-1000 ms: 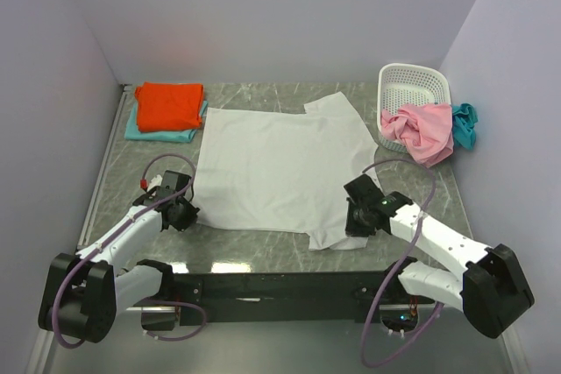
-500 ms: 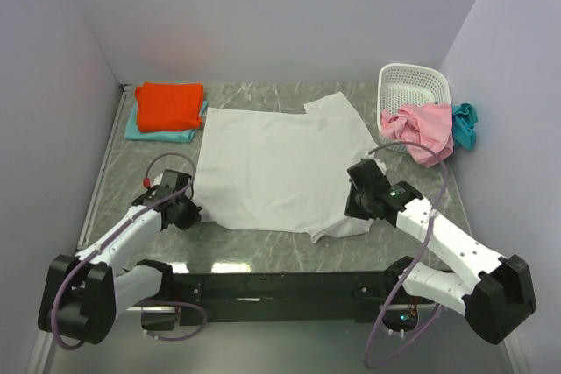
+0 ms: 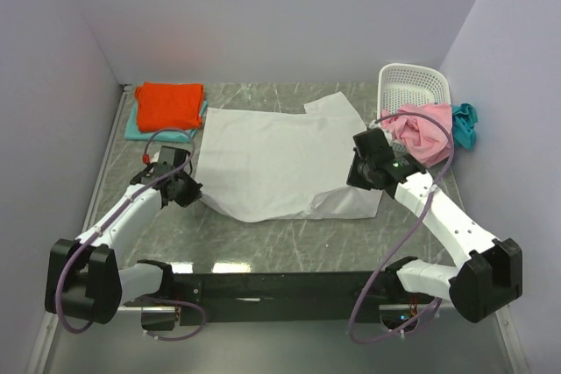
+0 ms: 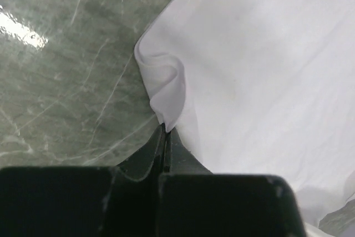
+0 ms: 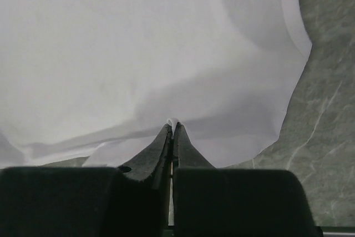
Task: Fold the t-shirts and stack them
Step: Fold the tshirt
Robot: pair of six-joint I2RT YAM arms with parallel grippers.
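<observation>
The large white t-shirt (image 3: 276,155) lies spread on the grey marbled table (image 3: 289,243), its near hem lifted and carried back over itself. My left gripper (image 3: 188,188) is shut on the shirt's near left corner (image 4: 165,94). My right gripper (image 3: 361,172) is shut on its near right edge (image 5: 173,121), raised over the cloth. An orange-red shirt (image 3: 169,103) lies folded on a pale aqua one (image 3: 133,129) at the far left. A pink shirt (image 3: 421,129) and a teal-blue one (image 3: 465,123) hang from the basket.
The white perforated laundry basket (image 3: 410,89) stands at the far right corner. Pale walls close in the table on the left, back and right. The black mounting rail (image 3: 280,285) runs along the near edge.
Both grippers have moved away from the near edge toward the back, pulling the white shirt's near hem up and over. The right gripper has travelled farther than the left.
</observation>
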